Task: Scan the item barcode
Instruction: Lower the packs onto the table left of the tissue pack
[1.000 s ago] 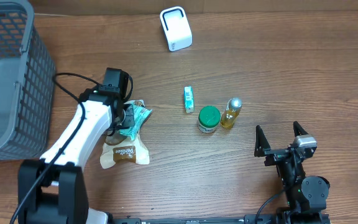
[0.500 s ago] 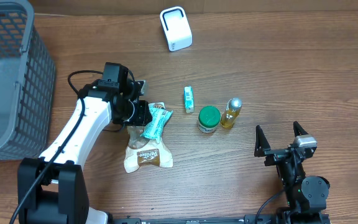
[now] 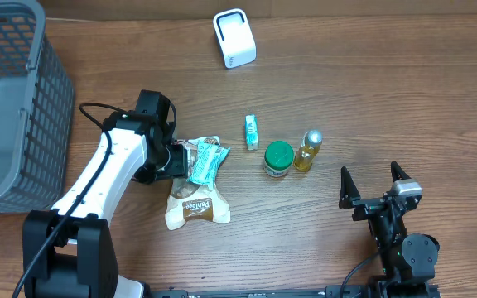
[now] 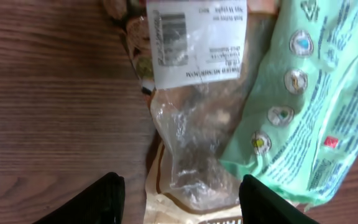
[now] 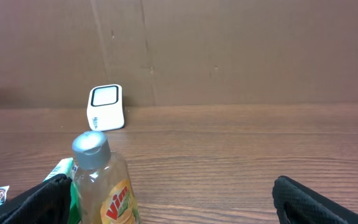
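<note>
A clear-and-tan snack bag [image 3: 194, 204] lies flat on the table with a green packet [image 3: 206, 161] across its top end. In the left wrist view the bag [image 4: 194, 155] shows a white barcode label [image 4: 197, 38] facing up, and the green packet [image 4: 303, 106] lies to its right. My left gripper [image 3: 172, 159] hangs just left of the packets; its jaws [image 4: 182, 202] are open, apart over the bag and gripping nothing. The white scanner [image 3: 234, 38] stands at the far edge. My right gripper [image 3: 375, 187] rests open at the near right, holding nothing.
A grey basket [image 3: 11, 99] fills the far left corner. A small green box [image 3: 252, 132], a green-lidded jar [image 3: 277, 158] and a Vim bottle [image 3: 308, 151] stand mid-table. The bottle [image 5: 107, 186] is just ahead of the right gripper [image 5: 179, 208], with the scanner [image 5: 105, 107] beyond.
My left gripper carried both packets to the right, then opened and drew back a little to the left, leaving them lying on the table. The right arm has not moved.
</note>
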### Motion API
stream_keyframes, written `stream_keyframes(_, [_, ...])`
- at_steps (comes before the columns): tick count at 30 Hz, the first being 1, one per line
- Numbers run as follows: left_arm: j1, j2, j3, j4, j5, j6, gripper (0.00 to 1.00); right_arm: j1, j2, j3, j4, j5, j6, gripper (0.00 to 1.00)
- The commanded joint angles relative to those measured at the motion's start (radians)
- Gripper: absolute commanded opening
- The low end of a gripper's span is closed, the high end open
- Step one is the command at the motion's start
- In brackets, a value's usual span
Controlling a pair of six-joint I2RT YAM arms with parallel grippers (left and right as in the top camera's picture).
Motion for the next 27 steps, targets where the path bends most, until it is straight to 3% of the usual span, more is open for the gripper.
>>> stream_keyframes(1, [0.006, -0.001, -0.019, 0.044, -0.034, -0.063, 0.59, -0.005, -0.008, -0.011, 0.003, 0.003, 0.005, 1.00])
stream_keyframes(11, [0.006, -0.001, -0.120, 0.185, -0.050, -0.167, 0.45, -0.005, -0.008, -0.011, 0.003, 0.003, 0.005, 1.00])
stream_keyframes(19, [0.004, -0.001, -0.238, 0.317, -0.046, -0.334, 0.43, -0.005, -0.008, -0.011, 0.003, 0.003, 0.005, 1.00])
stream_keyframes(27, [0.004, -0.001, -0.249, 0.369, -0.050, -0.308, 0.35, -0.005, -0.008, -0.011, 0.003, 0.003, 0.005, 1.00])
